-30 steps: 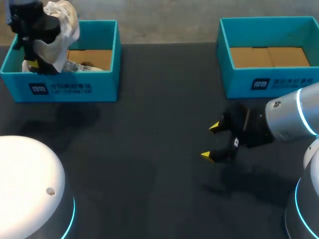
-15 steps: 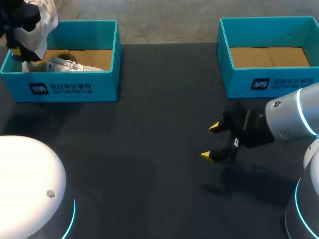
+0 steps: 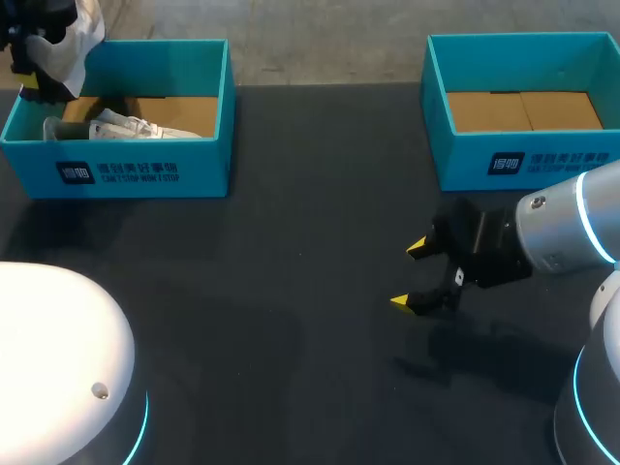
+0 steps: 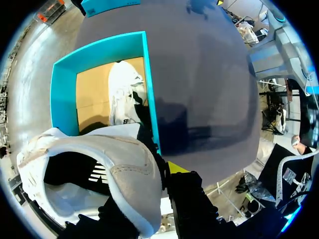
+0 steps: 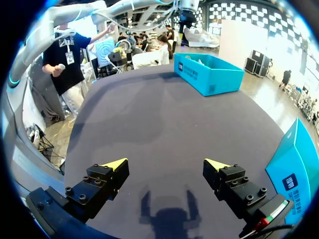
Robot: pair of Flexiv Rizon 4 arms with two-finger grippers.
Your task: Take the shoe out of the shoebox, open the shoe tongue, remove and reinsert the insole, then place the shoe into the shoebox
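Shoe [image 3: 73,48], white, is hanging at upper left of the frame, over the shoebox [image 3: 145,170] corner; my left gripper [image 3: 34,73] is clamping it. My right gripper [image 3: 410,275] is hovering wide open over the table [image 3: 291,291], right of centre.

Worktop [image 3: 291,291]: dark, matte, near-black, plain, no markings. Fills most of head view; far edge straight across view's upper part. Soft-edged shadows lie on it in several faint patches. In wrist views same surface [image 5: 164,124] reads greyer, with mild even sheen.
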